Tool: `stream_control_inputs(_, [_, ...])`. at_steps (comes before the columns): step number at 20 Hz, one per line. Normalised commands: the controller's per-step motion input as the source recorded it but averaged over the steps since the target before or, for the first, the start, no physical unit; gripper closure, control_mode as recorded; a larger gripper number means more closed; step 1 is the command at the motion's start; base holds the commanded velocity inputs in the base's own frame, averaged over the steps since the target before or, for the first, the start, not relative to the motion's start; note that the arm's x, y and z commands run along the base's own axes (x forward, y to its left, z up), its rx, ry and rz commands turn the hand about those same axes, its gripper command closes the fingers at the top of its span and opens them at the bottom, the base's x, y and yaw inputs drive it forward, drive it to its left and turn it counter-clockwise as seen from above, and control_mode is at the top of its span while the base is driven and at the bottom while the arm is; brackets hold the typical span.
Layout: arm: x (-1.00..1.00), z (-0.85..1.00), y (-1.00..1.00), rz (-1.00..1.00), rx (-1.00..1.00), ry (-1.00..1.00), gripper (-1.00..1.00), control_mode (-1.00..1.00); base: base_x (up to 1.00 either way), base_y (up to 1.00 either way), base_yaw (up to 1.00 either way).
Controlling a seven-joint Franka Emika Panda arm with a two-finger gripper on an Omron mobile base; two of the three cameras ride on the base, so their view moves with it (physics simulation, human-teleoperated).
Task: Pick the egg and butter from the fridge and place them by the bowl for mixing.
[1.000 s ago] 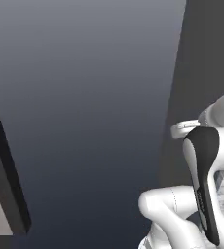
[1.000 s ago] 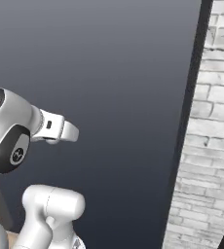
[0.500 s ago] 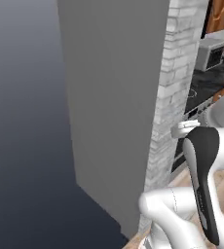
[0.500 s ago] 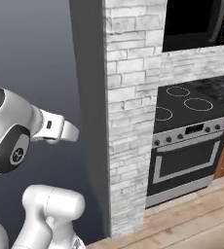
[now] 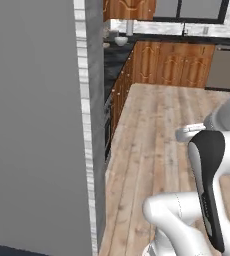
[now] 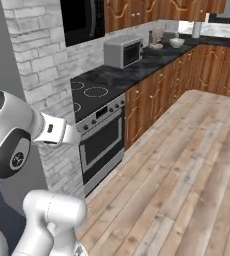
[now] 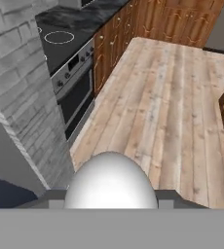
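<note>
Smooth matt white egg (image 7: 110, 180), wood-plank floor (image 6: 187, 170), rough grey brick wall (image 6: 39, 65), glossy black stovetop (image 6: 94, 82)

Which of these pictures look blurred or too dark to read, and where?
Hand view: the egg at the bottom is large and soft-edged, while the oven looks sharper. Left base view: the far bowl is small and blurry. Right base view: evenly lit, no glare; the microwave reads clearly.

Egg (image 7: 110, 180): plain white, matt. Floor (image 6: 187, 170): pale brown wood planks. Cabinets (image 6: 159, 87): reddish-brown wood. Countertop (image 6: 137, 67): black, faintly mottled. Oven (image 6: 101, 142): silver front, black glass cooktop with white rings. Brick wall (image 6: 32, 55): light grey, darker grey mortar. Microwave (image 6: 123, 51): silver. Bowl (image 6: 176, 42): white.
</note>
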Motion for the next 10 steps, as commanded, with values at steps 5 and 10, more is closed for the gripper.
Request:
stream_control_inputs(5, [0.00,0.00,0.00,0.00,0.00,0.00,1.00,1.00,0.60,0.12,-0.41])
stream_control_inputs(10, [0.00,0.00,0.00,0.00,0.00,0.00,1.00,1.00,0.86,0.04,-0.14])
